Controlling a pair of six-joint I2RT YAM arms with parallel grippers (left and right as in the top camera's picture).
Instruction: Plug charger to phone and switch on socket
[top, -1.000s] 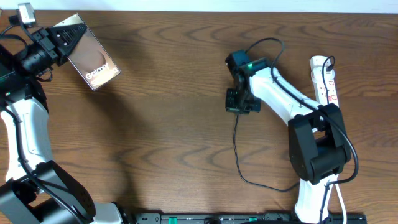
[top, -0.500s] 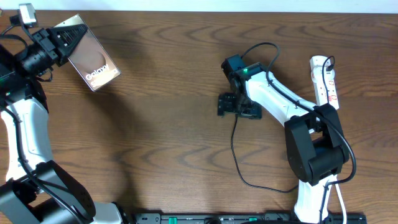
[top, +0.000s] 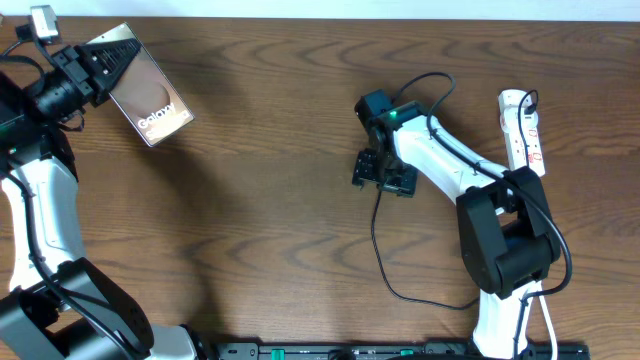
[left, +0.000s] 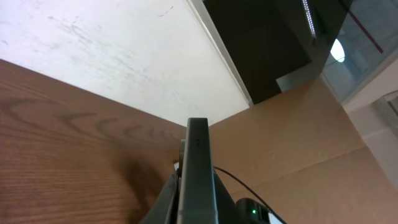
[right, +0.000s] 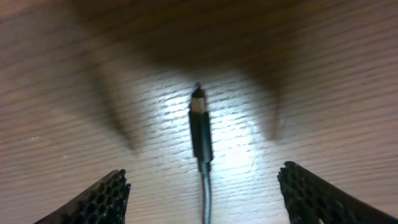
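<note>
- left gripper (top: 110, 57) jaws clamped on the phone (top: 155, 105) at 10 o'clock, only edge-on in wrist cam
- right gripper (right: 203, 177) jaws wide open, blurry charger (right: 200, 130) tip between them

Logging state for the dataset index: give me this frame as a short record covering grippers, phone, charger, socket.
left gripper: shut on phone, gripped by one end, far left
right gripper: open, fingers either side of charger plug, not touching it
charger plug: lying on table, not in phone
charger cable: trails from the plug toward the near edge
socket: far right on table, switch state unreadable
</note>
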